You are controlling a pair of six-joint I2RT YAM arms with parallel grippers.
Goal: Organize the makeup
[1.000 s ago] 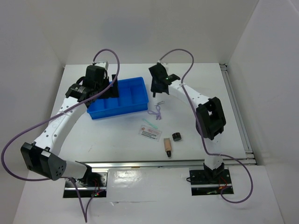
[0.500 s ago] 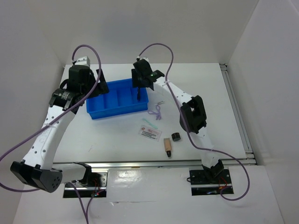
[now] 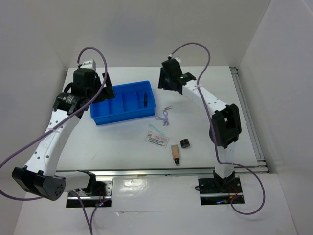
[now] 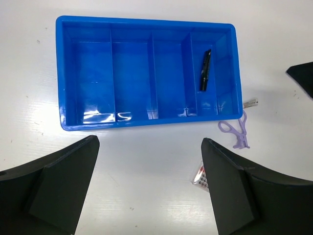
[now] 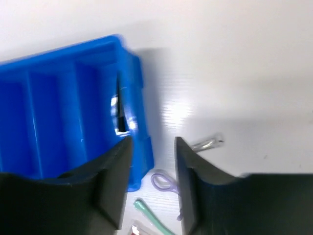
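The thin black stick (image 3: 145, 98) lies in the rightmost compartment of the blue tray (image 3: 105, 119); it also shows in the left wrist view as the black stick (image 4: 205, 70). My right gripper (image 3: 165, 84) hovers just right of the tray, open, nothing between its fingers (image 5: 153, 147). Below it on the table lie the silvery clip (image 3: 168, 107), the purple loop (image 3: 163, 116), the white sachet (image 3: 157, 139), the beige tube (image 3: 175, 153) and the round dark jar (image 3: 184, 143). My left gripper (image 3: 101, 91) stands wide open and empty (image 4: 149, 186) at the tray's left end.
A thin green stick (image 3: 155, 128) lies between the loop and the sachet. The tray's other three compartments (image 4: 132, 73) hold nothing. White walls close in the table at back and sides; a rail (image 3: 247, 117) runs along the right edge.
My right gripper swung over the tray, opened and dropped the black stick into the right compartment, then drew back to the right. My left arm shifted left a second ago and has held still since.
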